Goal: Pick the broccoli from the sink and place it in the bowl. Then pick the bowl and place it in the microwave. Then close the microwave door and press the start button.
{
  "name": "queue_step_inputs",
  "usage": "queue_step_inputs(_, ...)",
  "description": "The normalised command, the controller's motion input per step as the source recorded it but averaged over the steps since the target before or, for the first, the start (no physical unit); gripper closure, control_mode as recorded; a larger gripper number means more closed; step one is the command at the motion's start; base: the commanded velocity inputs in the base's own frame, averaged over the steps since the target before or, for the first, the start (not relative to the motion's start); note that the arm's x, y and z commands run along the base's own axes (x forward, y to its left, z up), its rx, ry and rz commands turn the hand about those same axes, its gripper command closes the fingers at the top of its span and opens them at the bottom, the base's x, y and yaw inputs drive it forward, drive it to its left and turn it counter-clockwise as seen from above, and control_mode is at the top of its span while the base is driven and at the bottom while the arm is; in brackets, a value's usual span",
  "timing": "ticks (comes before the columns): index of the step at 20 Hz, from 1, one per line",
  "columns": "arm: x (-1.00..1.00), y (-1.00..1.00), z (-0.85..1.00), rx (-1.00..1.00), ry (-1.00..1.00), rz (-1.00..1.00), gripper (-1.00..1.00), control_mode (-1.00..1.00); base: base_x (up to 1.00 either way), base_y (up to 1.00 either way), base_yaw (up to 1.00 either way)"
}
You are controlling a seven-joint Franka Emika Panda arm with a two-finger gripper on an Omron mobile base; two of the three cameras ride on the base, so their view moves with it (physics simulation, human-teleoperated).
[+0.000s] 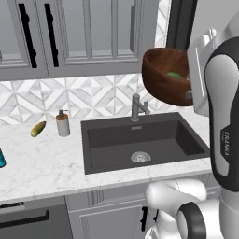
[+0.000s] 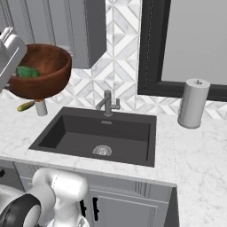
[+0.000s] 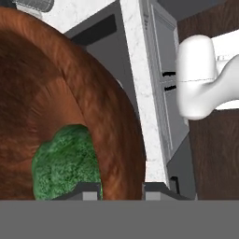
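Note:
The reddish-brown wooden bowl [image 1: 163, 77] [image 2: 44, 71] hangs tilted in the air, well above the counter and over the sink [image 1: 116, 140] [image 2: 80, 133]. The green broccoli [image 1: 175, 74] [image 2: 27, 71] lies inside it. In the hand view the bowl [image 3: 56, 93] takes up the left side, with the broccoli [image 3: 65, 163] low against its wall. My gripper [image 3: 121, 191] is shut on the bowl's rim, one finger inside and one outside. The sink basin holds nothing but its drain. The microwave and its door are out of view.
A grey faucet [image 1: 137, 107] [image 2: 107, 103] stands behind the sink. A corn cob [image 1: 38, 128] [image 2: 25, 106] and a soap dispenser [image 1: 62, 123] [image 2: 41, 107] sit on the counter to its left. A paper towel roll [image 2: 193, 103] stands to its right. Wall cabinets hang above.

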Motion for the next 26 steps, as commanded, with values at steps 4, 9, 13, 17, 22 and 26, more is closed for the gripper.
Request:
queue_step_inputs(4, -0.24, 0.00, -0.01, 0.00, 0.01, 0.00, 1.00, 1.00, -0.25, 0.00, 0.00)
queue_step_inputs(9, 0.00, 0.00, 0.00, 0.00, 0.00, 0.00, 1.00, 1.00, -0.98, -0.05, -0.01)
queue_step_inputs(13, 0.00, 0.00, 0.00, 0.00, 0.00, 0.00, 1.00, 1.00, -0.47, 0.00, 0.00)
queue_step_inputs(17, 0.00, 0.00, 0.00, 0.00, 0.00, 0.00, 1.00, 1.00, -0.09, 0.00, 0.50)
queue_step_inputs(22, 0.00, 0.00, 0.00, 0.00, 0.00, 0.00, 1.00, 1.00, -0.06, 0.00, 0.89)
queue_step_inputs(26, 0.00, 0.00, 0.00, 0.00, 0.00, 0.00, 1.00, 1.00, -0.03, 0.00, 0.94)
